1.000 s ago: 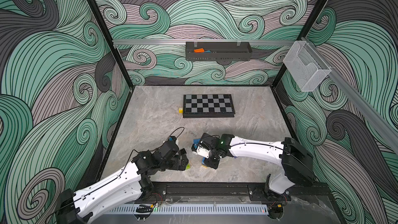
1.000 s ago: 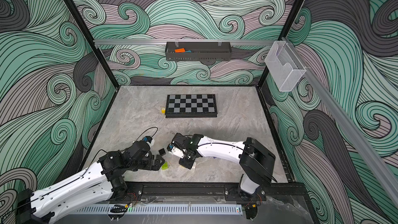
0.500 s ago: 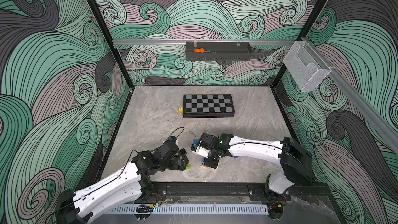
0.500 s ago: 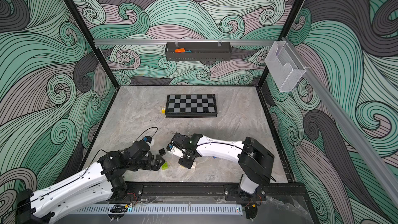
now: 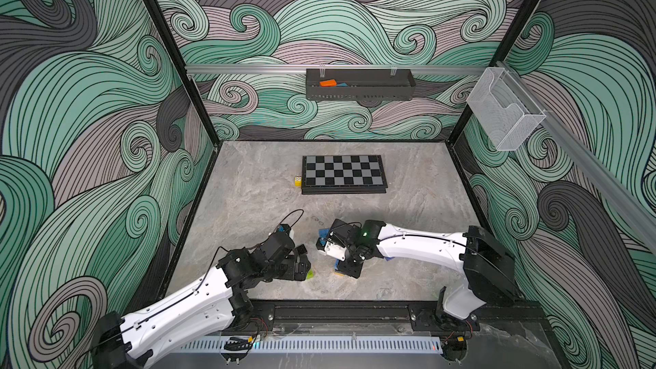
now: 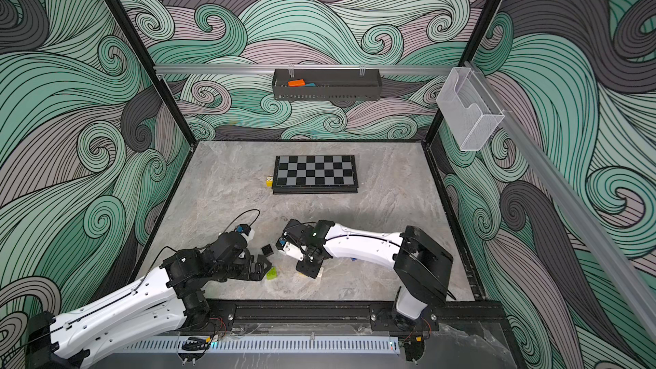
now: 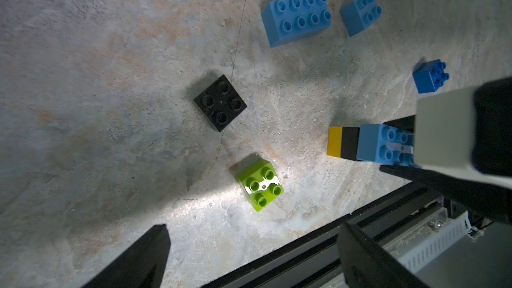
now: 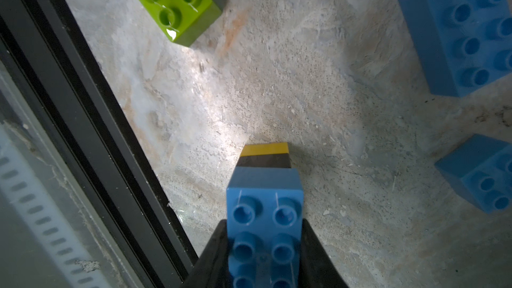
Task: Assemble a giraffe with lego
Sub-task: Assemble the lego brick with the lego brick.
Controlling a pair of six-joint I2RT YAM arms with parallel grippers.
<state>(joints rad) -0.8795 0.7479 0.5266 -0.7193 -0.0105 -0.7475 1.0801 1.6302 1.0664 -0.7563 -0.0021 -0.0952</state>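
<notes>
1. Grey marbled surface (image 5: 408, 228); wave-patterned walls (image 5: 355, 30); chessboard (image 5: 343, 172) at the back.
2. My right fingers (image 8: 314, 256) pinch the stack (image 8: 264, 178) by the front rail (image 8: 105, 134). It stands upright, yellow end down, blue studs up.
3. My left fingers (image 7: 141, 261) are spread, near the green brick (image 7: 260, 185).

We list one partial stack (image 8: 264, 189), upright: long blue brick on black on yellow, clamped at its blue top by the right gripper (image 8: 263, 225).

Loose on the table (image 7: 110, 78), studs up:
- black square brick (image 7: 220, 103)
- lime green square brick (image 7: 260, 185), near the black one
- long blue brick (image 7: 296, 18), just beside a blue square brick (image 7: 360, 12)
- darker blue square brick (image 7: 429, 76), set apart
</notes>
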